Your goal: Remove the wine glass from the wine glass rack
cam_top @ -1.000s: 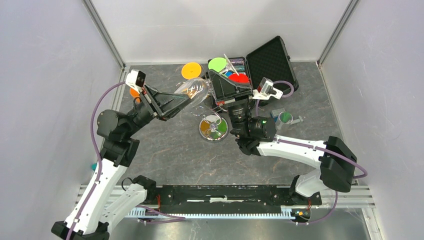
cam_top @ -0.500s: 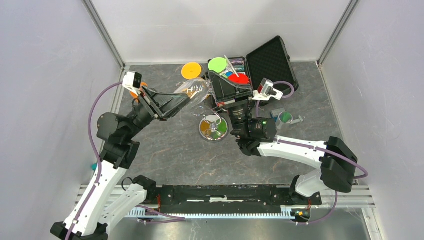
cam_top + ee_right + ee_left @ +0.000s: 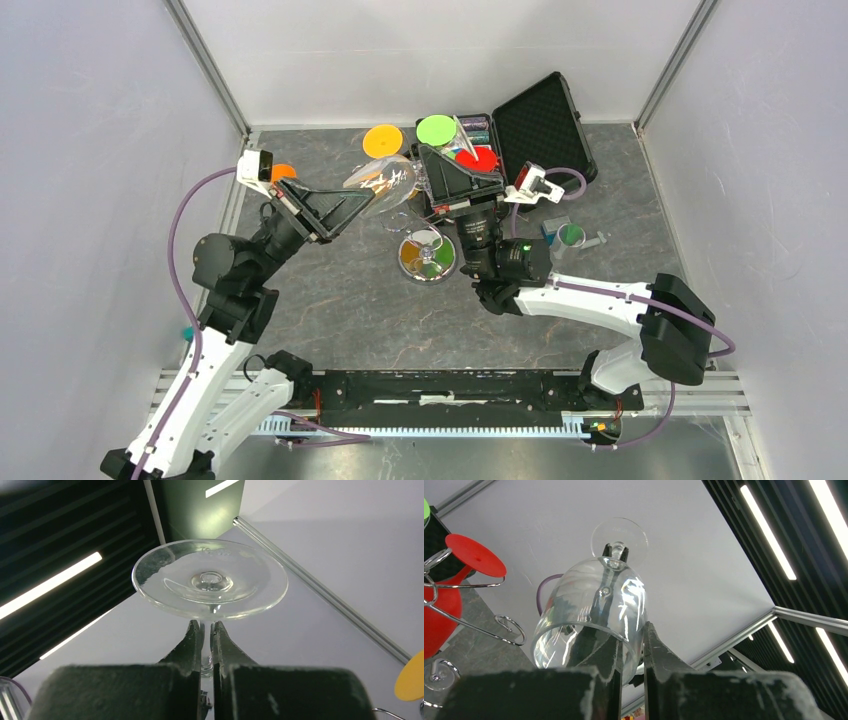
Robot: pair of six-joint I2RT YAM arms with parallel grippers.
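Observation:
A clear wine glass (image 3: 381,178) is held in the air by both grippers, up beside the chrome wine glass rack (image 3: 428,257). My left gripper (image 3: 366,194) is shut on its bowl rim, one finger inside the bowl (image 3: 594,610) and one outside (image 3: 631,635). My right gripper (image 3: 432,160) is shut on the stem just below the round foot (image 3: 210,580); its fingers (image 3: 194,640) pinch the thin stem. The rack's curled wire arms (image 3: 474,627) show at the left of the left wrist view, carrying a red glass (image 3: 439,610).
An open black case (image 3: 545,115) stands at the back right. Orange (image 3: 383,140), green (image 3: 436,128) and red (image 3: 478,156) glass feet sit around the rack top. A small green-lensed item (image 3: 570,235) lies right of the right arm.
My left wrist has shifted a little to the left and the clear glass has moved slightly with it. Both grippers keep their hold.

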